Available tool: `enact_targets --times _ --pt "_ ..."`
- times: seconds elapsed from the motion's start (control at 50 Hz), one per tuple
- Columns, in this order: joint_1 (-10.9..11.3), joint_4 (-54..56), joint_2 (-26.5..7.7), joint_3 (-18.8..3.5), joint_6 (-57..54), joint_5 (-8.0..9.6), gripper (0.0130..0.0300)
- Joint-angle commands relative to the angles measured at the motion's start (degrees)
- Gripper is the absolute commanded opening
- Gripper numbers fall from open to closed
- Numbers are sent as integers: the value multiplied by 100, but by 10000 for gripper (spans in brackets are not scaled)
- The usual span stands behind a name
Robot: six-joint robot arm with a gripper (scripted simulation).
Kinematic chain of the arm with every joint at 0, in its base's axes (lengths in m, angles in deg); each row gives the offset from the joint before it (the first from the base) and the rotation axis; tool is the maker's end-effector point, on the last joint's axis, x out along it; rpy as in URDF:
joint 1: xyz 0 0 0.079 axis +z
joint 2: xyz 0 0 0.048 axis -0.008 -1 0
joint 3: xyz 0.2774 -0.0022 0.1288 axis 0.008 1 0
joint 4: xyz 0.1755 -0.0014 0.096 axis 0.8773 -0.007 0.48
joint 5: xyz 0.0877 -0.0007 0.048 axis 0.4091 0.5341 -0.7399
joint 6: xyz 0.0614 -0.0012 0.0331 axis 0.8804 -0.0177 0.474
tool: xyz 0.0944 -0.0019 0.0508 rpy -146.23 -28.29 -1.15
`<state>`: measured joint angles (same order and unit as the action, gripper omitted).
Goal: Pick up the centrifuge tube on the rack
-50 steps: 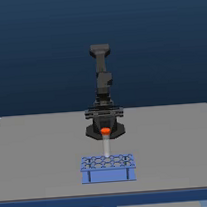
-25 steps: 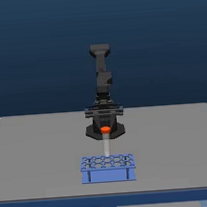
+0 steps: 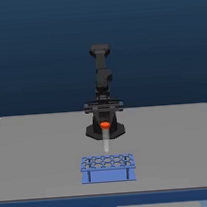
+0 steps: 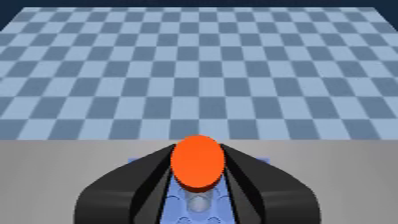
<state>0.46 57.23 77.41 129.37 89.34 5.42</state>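
Observation:
The centrifuge tube [image 3: 106, 137] hangs upright in the air, its orange-red cap held between the black fingers of my gripper [image 3: 105, 125], which is shut on it. Its pale pointed tip ends a little above the blue rack [image 3: 107, 169], clear of the holes. The rack sits on the grey table near the front edge, directly under the tube. In the wrist view the orange cap [image 4: 197, 162] fills the space between my two dark fingers [image 4: 133, 187], and the rack's blue top [image 4: 200, 205] shows below it.
The grey table [image 3: 40, 156] stretches to both sides of the rack in the exterior view. The arm's dark base stands behind the gripper. A blue checkered floor [image 4: 199, 70] lies beyond the table edge in the wrist view.
The gripper has risen with the tube. The tube's tip, which was at the rack's top, now hangs a little above it.

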Motion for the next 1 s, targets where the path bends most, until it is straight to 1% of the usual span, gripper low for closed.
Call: enact_targets --times 0.02,0.04,0.06,0.08,0.12,0.14,0.24,1.0 --pt "0 4 46 -76 -6 194 130" --pt "0 6 70 -117 -8 260 130" --pt "0 6 70 -117 -8 260 130" --pt "0 7 90 -151 -9 314 130" --pt "0 7 90 -151 -9 314 130" --pt "0 8 105 -179 -10 357 130" --pt "0 9 124 -213 -11 409 130" --pt "0 9 127 -219 -11 419 130"
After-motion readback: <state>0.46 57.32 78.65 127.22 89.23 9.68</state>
